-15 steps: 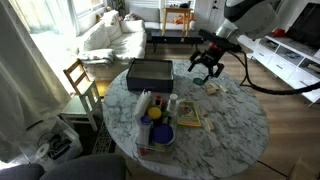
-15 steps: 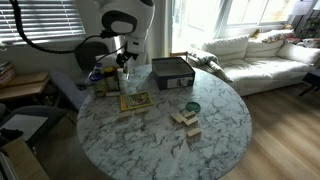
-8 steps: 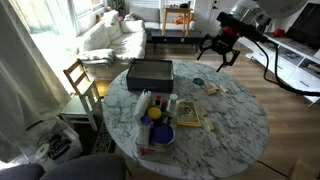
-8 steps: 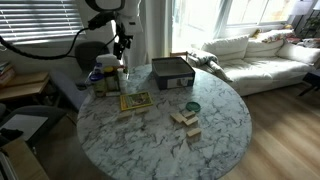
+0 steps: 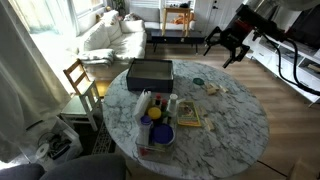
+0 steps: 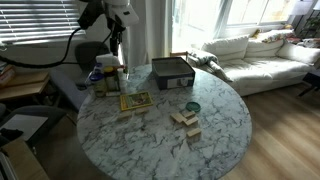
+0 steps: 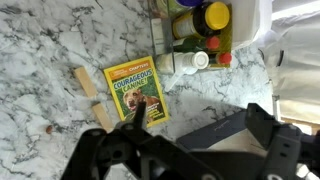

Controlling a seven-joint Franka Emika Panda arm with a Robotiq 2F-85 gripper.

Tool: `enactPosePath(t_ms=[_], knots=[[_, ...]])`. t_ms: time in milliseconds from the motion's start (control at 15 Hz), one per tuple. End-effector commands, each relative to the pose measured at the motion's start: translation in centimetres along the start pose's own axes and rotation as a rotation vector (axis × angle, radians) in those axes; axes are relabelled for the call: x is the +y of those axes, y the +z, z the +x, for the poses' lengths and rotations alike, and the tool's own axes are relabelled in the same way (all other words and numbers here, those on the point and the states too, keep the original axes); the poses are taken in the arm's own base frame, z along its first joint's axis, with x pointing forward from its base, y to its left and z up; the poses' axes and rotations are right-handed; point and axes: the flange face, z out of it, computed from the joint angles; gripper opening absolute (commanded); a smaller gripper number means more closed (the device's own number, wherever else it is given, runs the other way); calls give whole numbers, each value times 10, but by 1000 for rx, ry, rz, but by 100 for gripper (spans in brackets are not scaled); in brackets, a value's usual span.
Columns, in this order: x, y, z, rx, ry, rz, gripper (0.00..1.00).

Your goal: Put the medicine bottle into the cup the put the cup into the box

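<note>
A small green cup stands on the marble table between the black box and some wooden blocks; it also shows in an exterior view. The box is open-topped, and in the wrist view it lies under the jaws. A small white bottle stands in the tray of bottles; I cannot tell whether it is the medicine bottle. My gripper hangs high above the table's far side, open and empty. It also shows in an exterior view and in the wrist view.
A tray holds several bottles, one with a yellow cap. A dog book lies next to it. Wooden blocks lie near the cup. A chair and a sofa stand beyond the table.
My gripper has risen and drawn back from above the table toward its far edge. It stays open. Nothing on the table has moved.
</note>
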Motion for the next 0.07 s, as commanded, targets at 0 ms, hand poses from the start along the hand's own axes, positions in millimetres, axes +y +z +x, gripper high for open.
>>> enactPosePath(t_ms=[0], knots=[[0, -1, 0, -1, -3, -1, 100]])
